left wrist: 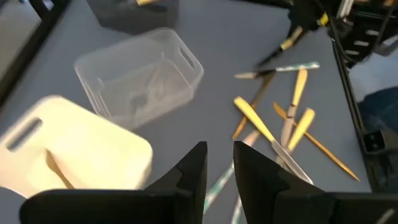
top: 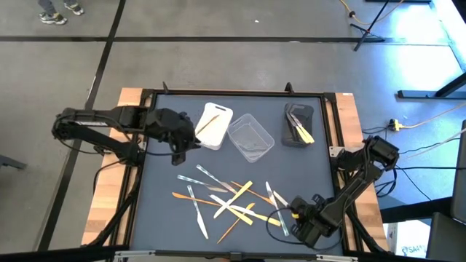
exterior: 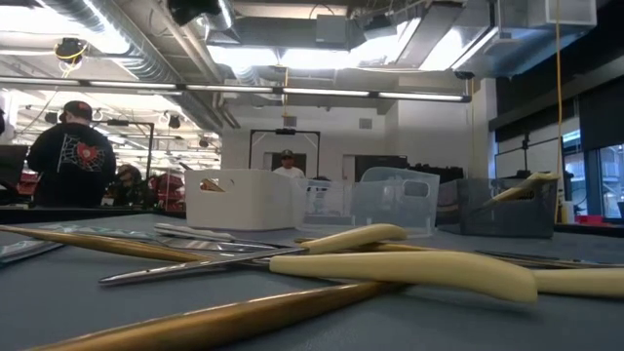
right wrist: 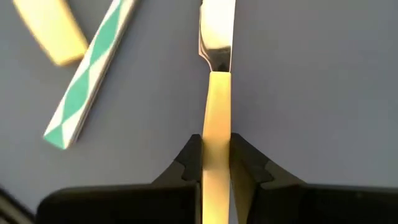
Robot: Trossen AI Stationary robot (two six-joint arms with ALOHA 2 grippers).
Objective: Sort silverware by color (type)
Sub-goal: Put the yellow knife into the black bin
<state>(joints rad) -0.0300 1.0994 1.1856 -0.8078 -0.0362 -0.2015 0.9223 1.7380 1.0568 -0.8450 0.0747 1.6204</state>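
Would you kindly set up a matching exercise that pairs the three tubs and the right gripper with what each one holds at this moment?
Things:
1. white tub
2. clear tub
3. dark grey tub
4. right gripper

What it holds:
A. yellow-handled pieces leaning inside
B. one tan wooden piece
C. the yellow handle of a knife lying on the mat, between its fingers
D. hardly anything to be seen

Pairs: 1-B, 2-D, 3-A, 4-C

The right gripper is low at the near right of the table, fingers squeezed shut. The left gripper hangs higher up, fingers a little apart.
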